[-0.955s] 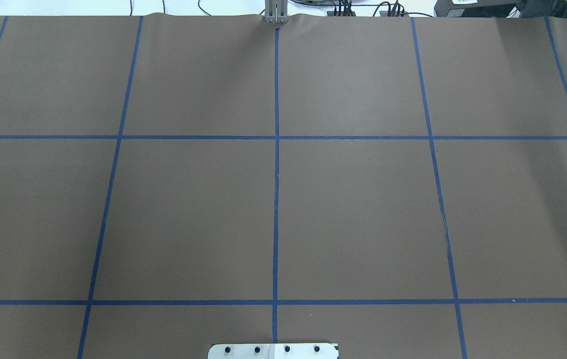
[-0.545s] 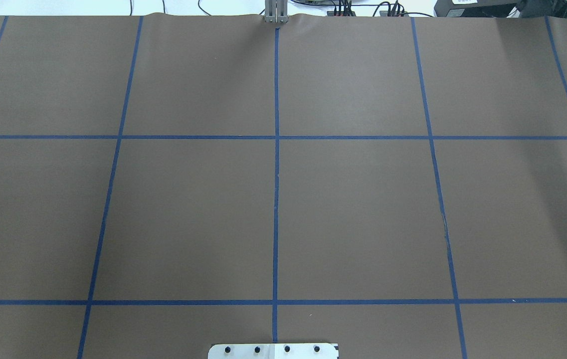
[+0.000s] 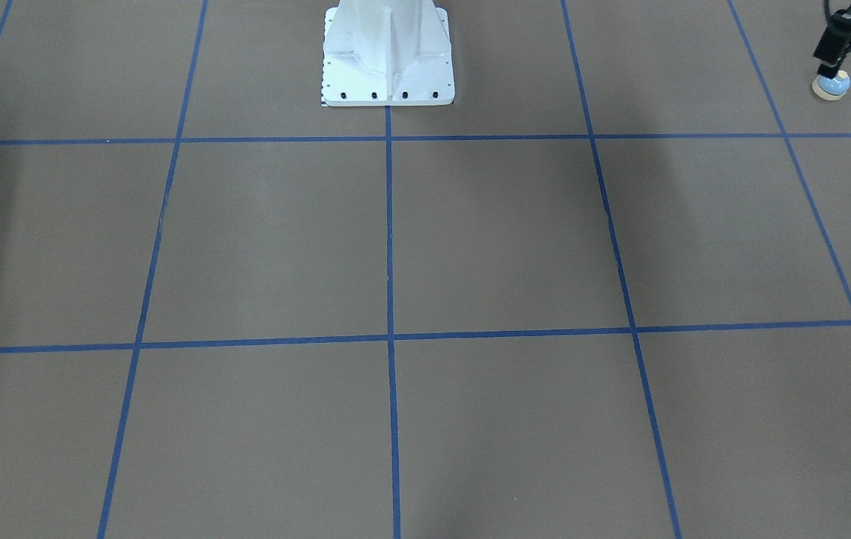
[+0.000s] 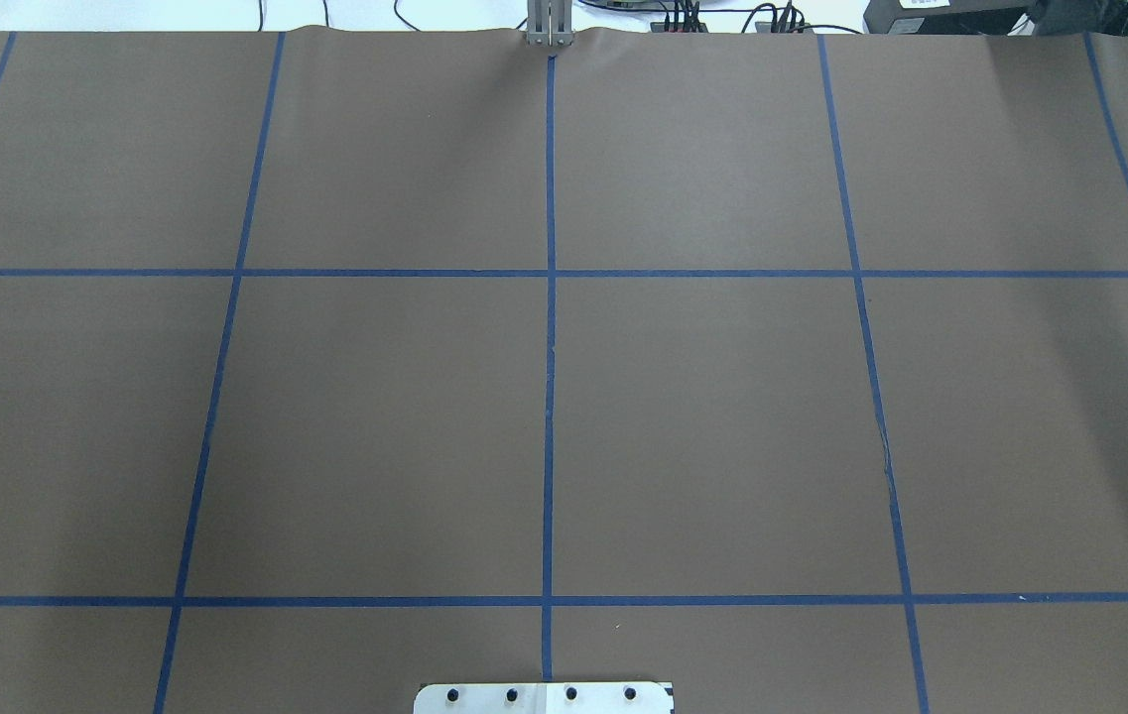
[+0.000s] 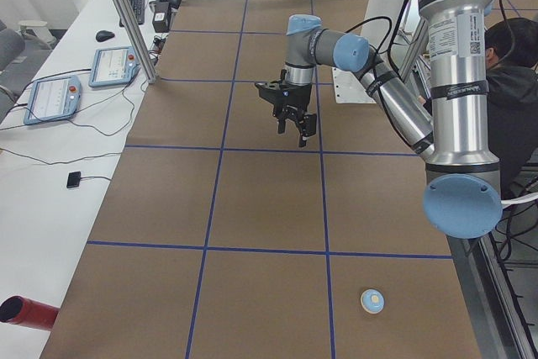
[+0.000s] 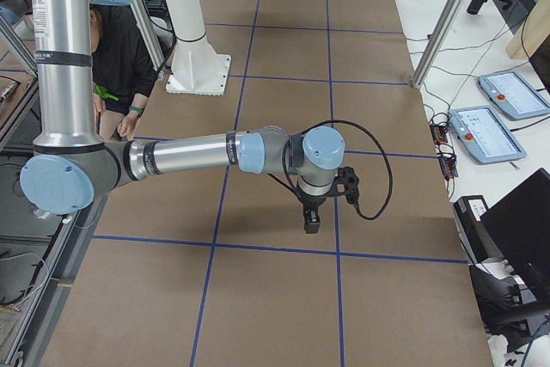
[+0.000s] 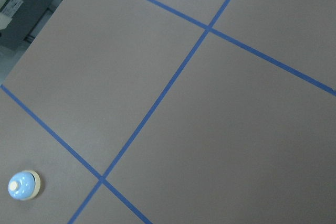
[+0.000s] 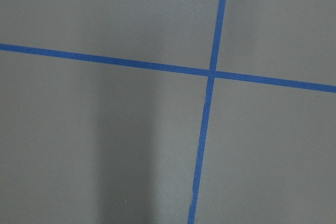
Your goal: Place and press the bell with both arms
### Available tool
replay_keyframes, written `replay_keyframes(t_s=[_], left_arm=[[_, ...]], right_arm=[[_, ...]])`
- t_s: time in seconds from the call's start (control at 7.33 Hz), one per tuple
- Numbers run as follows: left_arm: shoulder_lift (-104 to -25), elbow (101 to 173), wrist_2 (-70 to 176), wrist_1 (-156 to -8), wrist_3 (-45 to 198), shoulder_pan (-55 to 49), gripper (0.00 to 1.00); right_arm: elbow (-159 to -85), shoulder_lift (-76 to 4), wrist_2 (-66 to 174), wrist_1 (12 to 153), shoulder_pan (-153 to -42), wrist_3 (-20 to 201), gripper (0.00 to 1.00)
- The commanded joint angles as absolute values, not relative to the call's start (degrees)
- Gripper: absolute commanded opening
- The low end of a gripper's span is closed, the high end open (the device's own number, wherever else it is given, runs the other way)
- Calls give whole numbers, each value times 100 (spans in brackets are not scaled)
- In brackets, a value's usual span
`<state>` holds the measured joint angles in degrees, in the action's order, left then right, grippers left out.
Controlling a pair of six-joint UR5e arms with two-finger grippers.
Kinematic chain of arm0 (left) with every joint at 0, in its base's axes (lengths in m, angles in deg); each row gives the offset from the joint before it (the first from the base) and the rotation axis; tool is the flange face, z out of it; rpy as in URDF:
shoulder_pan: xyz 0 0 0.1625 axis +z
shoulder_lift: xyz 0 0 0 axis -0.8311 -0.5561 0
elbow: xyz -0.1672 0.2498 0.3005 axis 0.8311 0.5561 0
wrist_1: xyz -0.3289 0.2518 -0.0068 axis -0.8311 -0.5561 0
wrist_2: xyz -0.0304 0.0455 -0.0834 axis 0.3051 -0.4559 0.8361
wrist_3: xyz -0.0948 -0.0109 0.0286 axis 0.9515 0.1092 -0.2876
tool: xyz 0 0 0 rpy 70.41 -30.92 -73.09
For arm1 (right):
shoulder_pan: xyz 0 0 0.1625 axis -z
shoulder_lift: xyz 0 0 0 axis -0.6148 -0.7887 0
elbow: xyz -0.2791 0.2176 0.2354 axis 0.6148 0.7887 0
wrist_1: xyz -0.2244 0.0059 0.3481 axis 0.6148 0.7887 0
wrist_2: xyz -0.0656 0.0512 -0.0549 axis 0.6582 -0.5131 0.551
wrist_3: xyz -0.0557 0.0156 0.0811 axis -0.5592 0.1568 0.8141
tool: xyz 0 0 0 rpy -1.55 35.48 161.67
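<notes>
Your bell (image 5: pixel 372 300) sits upright on the desk (image 5: pixel 252 199) at the robot's left end, near a crossing of the blue tape lines (image 7: pixel 154 103), with nothing touching it. The left gripper (image 5: pixel 296 134) hangs above the desk, well apart from the bell. The right gripper (image 6: pixel 311 223) hangs over the other half. The left one is spread wide open; you cannot tell whether the right one is spread or pressed together. I'd judge nothing is done: grasping, placing and pressing all remain. Count one bell, two grippers, one white pedestal (image 3: pixel 388 60).
</notes>
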<state>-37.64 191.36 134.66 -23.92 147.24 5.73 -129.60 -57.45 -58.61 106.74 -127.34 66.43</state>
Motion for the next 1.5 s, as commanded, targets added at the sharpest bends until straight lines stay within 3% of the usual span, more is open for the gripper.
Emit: replay_keyframes(t_s=[0.0, 0.55, 0.82, 1.36], left_arm=[[-3702, 19126, 12397, -1835, 16859, 2019, 100], [-1797, 18856, 11872, -1453, 20147, 3805, 100], [-1820, 17839, 11977, -1574, 21469, 4389, 100], [-1803, 15825, 12022, -3197, 22816, 4661, 100]], right_arm=[[-12959, -5769, -5851, 10674, -12732, 6634, 100], [-12967, -5812, -5842, 10674, -12732, 6643, 100], [-12994, -5857, -5851, 10674, -12732, 6634, 100], [-12994, -5848, -5868, 10674, -12732, 6643, 100]])
